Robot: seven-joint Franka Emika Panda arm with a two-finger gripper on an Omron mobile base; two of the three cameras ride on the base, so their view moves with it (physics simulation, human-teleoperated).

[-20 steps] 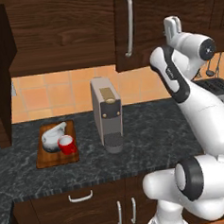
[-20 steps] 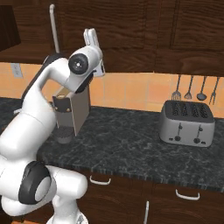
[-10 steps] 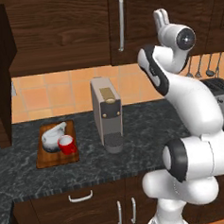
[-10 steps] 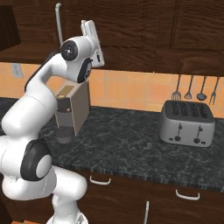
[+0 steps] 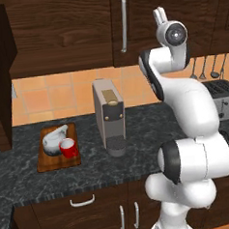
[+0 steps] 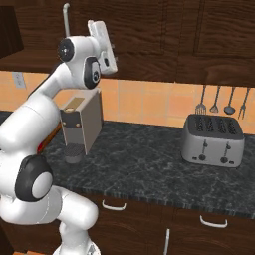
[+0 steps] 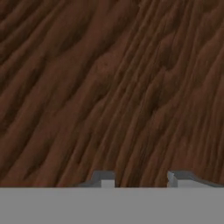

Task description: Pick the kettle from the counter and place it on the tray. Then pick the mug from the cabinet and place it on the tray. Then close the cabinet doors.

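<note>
Kettle (image 5: 53, 138) and mug (image 5: 68, 147) sit on the tray (image 5: 57, 161), left on the tabletop (image 5: 139, 158). Farther back and up high, the hand (image 5: 159, 15), fingers a little apart and holding nothing, faces the cabinet door (image 5: 144, 22).

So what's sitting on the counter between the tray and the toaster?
In the left base view, a grey coffee machine stands on the counter between the tray and the toaster. The robot's white arm also crosses in front.

Two base views behind the arm, sharing the counter (image 5: 137, 134) and coffee machine (image 6: 82, 122), hand view close against wood grain.
</note>
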